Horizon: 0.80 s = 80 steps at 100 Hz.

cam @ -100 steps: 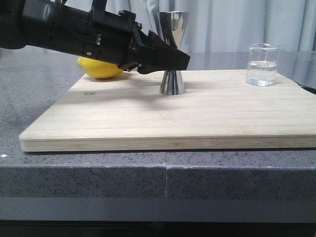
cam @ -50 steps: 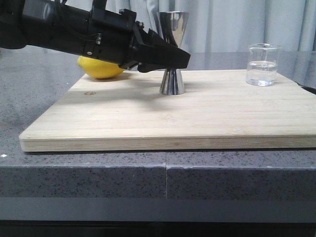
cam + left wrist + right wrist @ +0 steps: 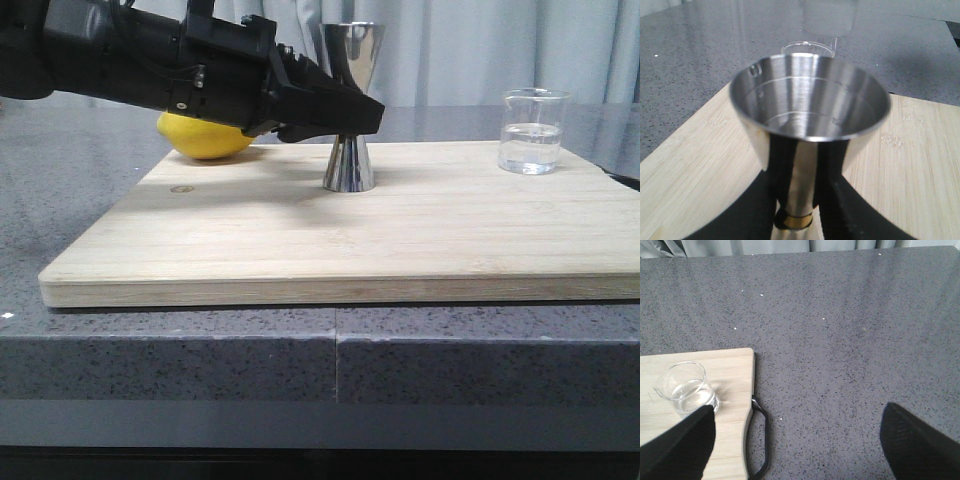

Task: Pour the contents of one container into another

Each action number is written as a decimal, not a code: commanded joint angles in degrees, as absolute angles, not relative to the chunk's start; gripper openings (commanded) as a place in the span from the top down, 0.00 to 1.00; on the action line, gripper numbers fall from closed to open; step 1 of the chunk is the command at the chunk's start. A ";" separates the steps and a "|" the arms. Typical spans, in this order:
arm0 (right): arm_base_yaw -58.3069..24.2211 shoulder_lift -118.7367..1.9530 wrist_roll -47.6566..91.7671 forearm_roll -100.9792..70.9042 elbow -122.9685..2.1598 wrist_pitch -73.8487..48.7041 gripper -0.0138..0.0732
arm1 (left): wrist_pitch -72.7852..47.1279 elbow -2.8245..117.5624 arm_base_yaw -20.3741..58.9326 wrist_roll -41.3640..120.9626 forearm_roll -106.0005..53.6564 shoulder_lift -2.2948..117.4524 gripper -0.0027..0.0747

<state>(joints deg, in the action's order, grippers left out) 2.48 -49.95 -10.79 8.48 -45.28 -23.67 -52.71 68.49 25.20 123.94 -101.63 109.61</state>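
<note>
Left claw pinching the waist of the rigid, slick, top-heavy steel jigger at board centre-rear; right claw spread wide, clear of the fragile, part-filled glass beaker at the jigger's 3 o'clock, best gripped mid-wall.

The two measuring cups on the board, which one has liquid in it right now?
The glass beaker at the board's right end, part-filled with clear liquid. The steel jigger looks empty.

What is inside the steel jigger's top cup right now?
The jigger cup shows bare steel walls with faint measure lines; no liquid is visible. Its lower cup shows below the left pincer at its waist.
</note>
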 commanded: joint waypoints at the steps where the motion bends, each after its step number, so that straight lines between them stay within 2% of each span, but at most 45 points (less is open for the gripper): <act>1: 2.46 -49.72 -10.34 9.48 -47.22 -18.98 0.14 | -56.35 70.19 25.09 123.84 -106.07 106.83 0.77; 36: 2.46 -49.72 -10.34 9.48 -47.22 -18.98 0.14 | -58.22 70.19 25.09 123.84 -106.07 106.83 0.89; 80: 2.46 -52.99 -10.34 9.48 -47.22 -19.41 0.14 | -64.76 70.43 25.09 123.84 -106.07 106.83 0.89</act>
<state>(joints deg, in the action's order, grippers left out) 2.48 -52.89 -10.79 8.48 -45.28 -23.59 -59.02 68.49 25.20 123.94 -101.42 109.61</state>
